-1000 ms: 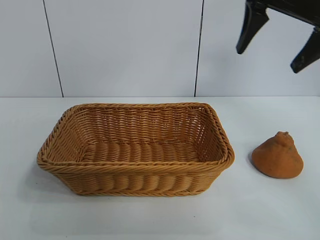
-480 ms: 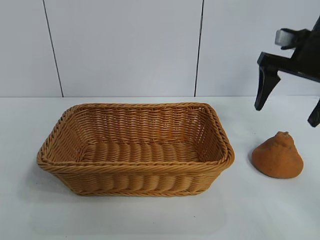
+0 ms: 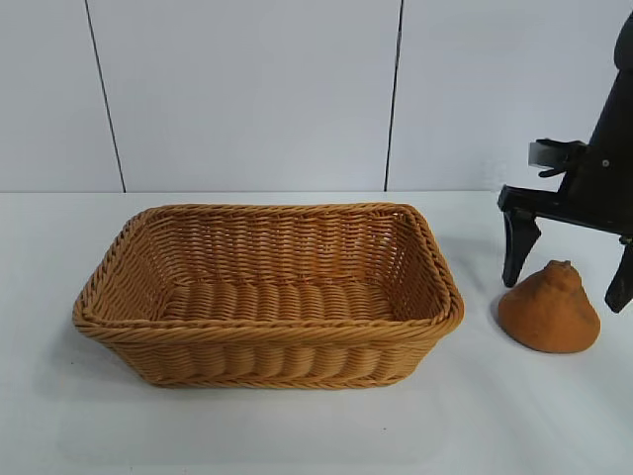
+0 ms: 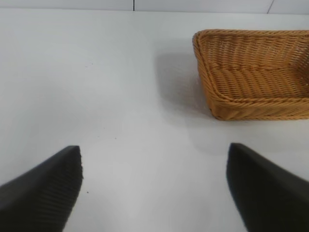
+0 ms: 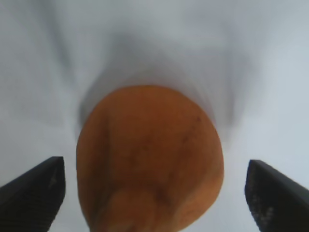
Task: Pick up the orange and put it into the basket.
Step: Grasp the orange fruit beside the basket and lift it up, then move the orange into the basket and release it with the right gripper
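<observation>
Both fingers of our right gripper (image 3: 566, 275) have dropped to straddle the orange (image 3: 550, 310) – spread wide, not yet touching – on the tabletop (image 3: 297, 426) beside the basket (image 3: 267, 294); closing comes next. Our left gripper (image 4: 154, 188) waits open.

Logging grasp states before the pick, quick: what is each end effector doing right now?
Left end effector: open, holding nothing, over bare table beside the basket.
Right end effector: open, straddling the orange, not gripping it.
</observation>
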You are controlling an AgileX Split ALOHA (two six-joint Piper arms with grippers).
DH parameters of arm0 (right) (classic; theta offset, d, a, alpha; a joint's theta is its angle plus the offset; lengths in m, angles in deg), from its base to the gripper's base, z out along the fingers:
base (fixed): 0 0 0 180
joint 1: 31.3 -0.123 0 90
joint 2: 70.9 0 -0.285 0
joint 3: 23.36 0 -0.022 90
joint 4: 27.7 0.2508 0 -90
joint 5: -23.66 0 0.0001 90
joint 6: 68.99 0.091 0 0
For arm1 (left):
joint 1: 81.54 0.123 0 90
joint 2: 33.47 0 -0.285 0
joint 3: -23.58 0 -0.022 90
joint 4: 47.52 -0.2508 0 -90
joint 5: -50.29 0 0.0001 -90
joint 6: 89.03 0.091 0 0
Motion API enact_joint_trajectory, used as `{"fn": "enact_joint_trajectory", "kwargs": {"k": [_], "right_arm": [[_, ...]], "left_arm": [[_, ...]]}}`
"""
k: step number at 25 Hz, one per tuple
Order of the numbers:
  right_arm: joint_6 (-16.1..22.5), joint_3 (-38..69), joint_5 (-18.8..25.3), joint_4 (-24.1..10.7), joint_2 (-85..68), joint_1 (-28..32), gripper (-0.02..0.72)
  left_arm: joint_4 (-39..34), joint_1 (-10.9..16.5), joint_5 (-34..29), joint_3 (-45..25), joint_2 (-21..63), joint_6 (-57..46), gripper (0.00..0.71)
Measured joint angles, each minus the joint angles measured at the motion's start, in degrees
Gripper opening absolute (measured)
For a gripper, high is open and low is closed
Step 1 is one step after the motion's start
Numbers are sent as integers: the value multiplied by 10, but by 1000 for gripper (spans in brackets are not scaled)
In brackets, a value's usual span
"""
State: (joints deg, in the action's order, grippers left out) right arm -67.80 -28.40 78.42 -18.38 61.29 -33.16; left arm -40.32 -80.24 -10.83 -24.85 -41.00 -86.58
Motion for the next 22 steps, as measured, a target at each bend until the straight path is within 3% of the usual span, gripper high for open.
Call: {"fn": "enact_joint_trajectory", "kwargs": {"k": [2, 3, 4, 17, 22], "right_arm": [[0, 0, 1, 1, 0, 0, 187], [0, -1, 3, 2, -1, 0, 97], [0, -2, 4, 2, -2, 0, 53], [-8, -152, 134, 4, -72, -4, 55], [-8, -204, 141, 4, -111, -32, 55]], "left_arm": [[0, 0, 0, 0, 0, 0, 582], [0, 0, 0, 0, 0, 0, 582], [0, 0, 0, 0, 0, 0, 582], [0, 0, 0, 0, 0, 0, 582], [0, 0, 0, 0, 0, 0, 582]]}}
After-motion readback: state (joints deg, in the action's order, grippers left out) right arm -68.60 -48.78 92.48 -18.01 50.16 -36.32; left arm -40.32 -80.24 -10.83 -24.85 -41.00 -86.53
